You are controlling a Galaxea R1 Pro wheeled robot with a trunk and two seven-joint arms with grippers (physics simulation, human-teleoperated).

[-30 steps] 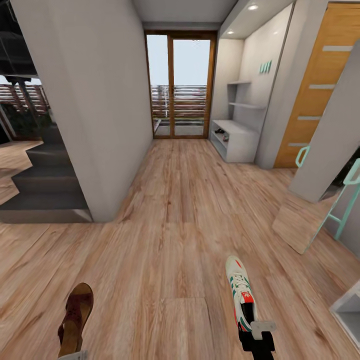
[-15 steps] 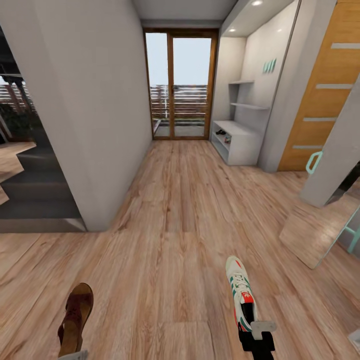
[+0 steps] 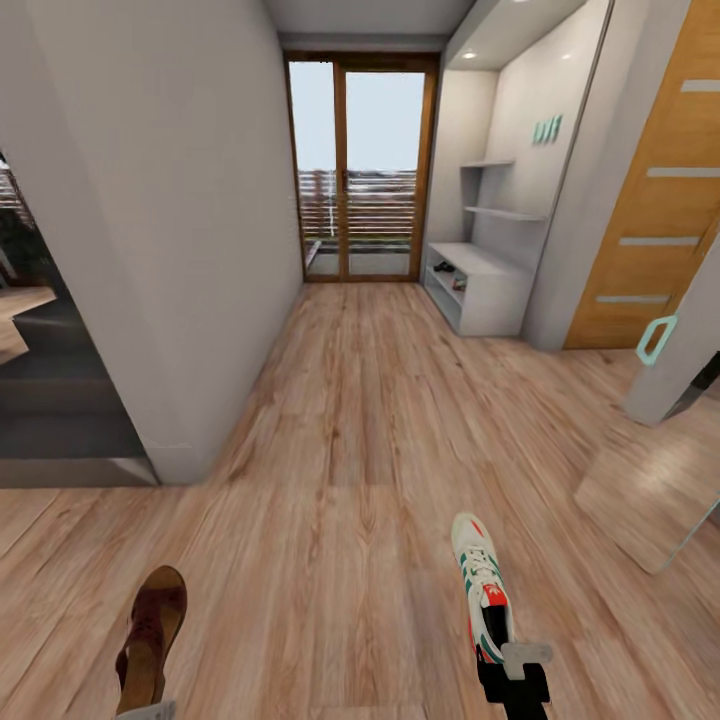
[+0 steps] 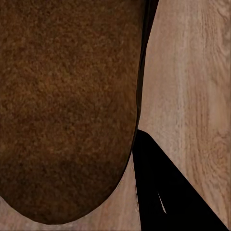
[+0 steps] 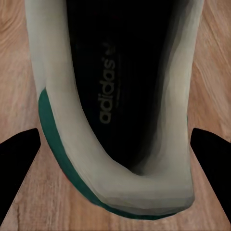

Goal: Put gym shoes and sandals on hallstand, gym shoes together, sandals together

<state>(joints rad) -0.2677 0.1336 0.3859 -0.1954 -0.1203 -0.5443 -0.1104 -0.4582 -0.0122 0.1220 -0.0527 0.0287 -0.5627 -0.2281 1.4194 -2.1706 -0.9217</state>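
Observation:
In the head view, one brown sandal [image 3: 150, 635] hangs low at the left above the corridor floor [image 3: 350, 450], heel in my left gripper [image 3: 148, 710] at the picture's bottom edge. The left wrist view has the sandal's [image 4: 62, 106] brown sole up close beside one black finger [image 4: 168, 197]. One cream gym shoe [image 3: 482, 588] with green stripes points forward at the right, my right gripper [image 3: 515, 672] shut on its heel. Its heel opening [image 5: 115, 96] sits between both black fingers [image 5: 17, 166]. The hallstand [image 3: 482, 288] stands far ahead on the right, with small dark items on its shelf.
A grey wall corner [image 3: 185, 300] juts in at the left. Glass balcony doors [image 3: 362, 170] close the corridor's far end. Thin wall shelves [image 3: 502, 212] hang above the hallstand. At the right are a wooden door [image 3: 655, 220], a teal handle [image 3: 655, 340] and a glossy panel [image 3: 650, 495].
The whole view has shifted as the robot rolls forward: the left wall and right door slide outward. The sandal and gym shoe keep their places in the picture, carried along.

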